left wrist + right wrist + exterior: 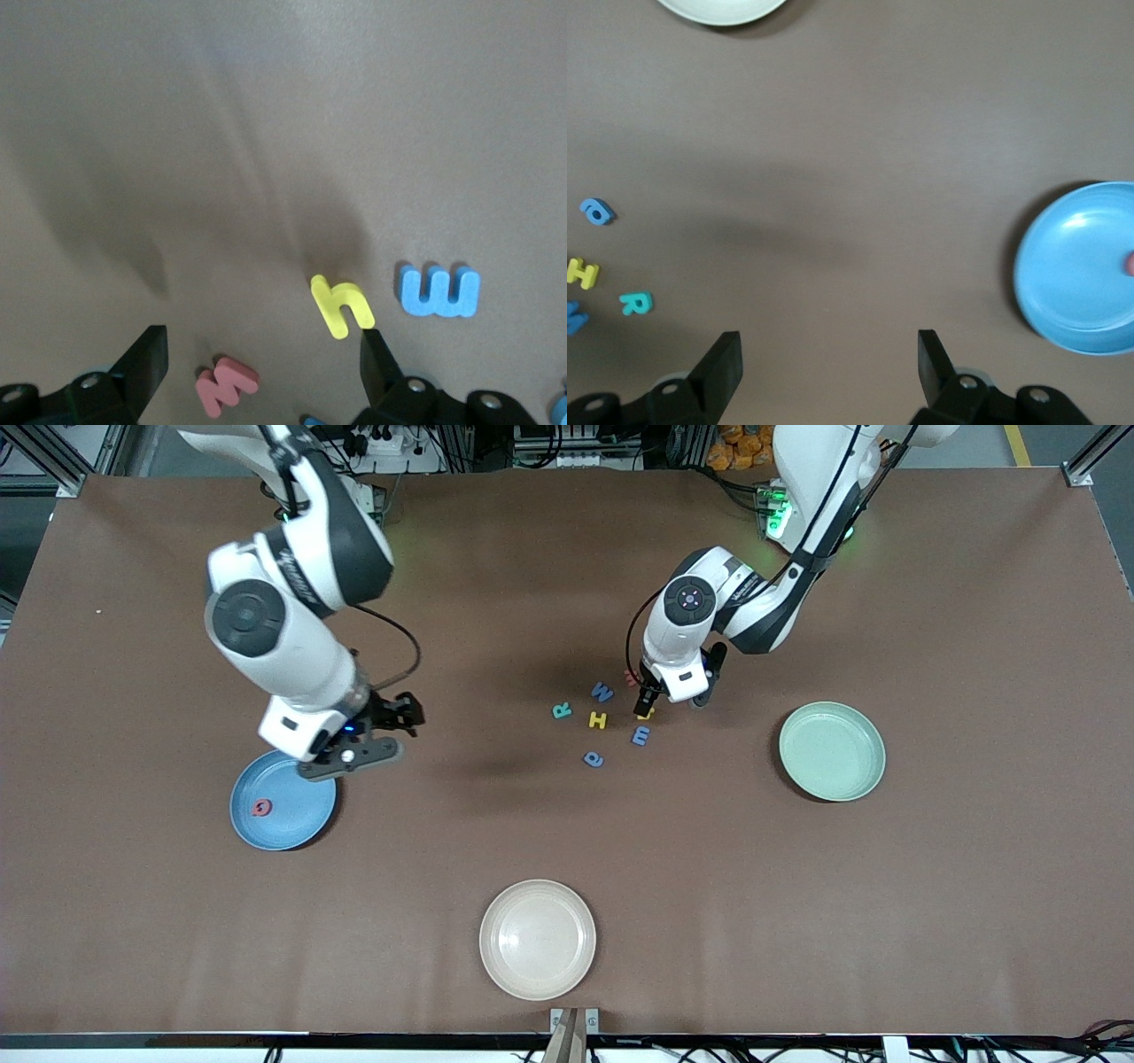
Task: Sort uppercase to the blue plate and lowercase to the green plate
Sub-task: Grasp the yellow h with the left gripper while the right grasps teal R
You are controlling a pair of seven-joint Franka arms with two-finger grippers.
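The brown tabletop (567, 850) holds the blue plate (297, 819) at lower left with the red Q (260, 808) in it. The green plate (833, 750) sits at the frame's right, empty. The other letters lie mid-frame. The right end effector (354, 755) hangs by the blue plate's upper edge, fingers apart. The left end effector (644, 710) is down at the yellow h (339, 305), fingers apart.

The blue plate (283, 802) sits on the brown desk (930, 886) toward the right arm's end, and the red Q (260, 807) lies in it. The right gripper (354, 751) hangs over the plate's rim. In the middle of the desk lie the green R (562, 710), blue W (602, 691), yellow H (598, 720) and two more blue letters (640, 735). The left gripper (645, 710) is down low among them. The green plate (833, 750) sits toward the left arm's end. A cream plate (538, 939) lies nearest the camera.
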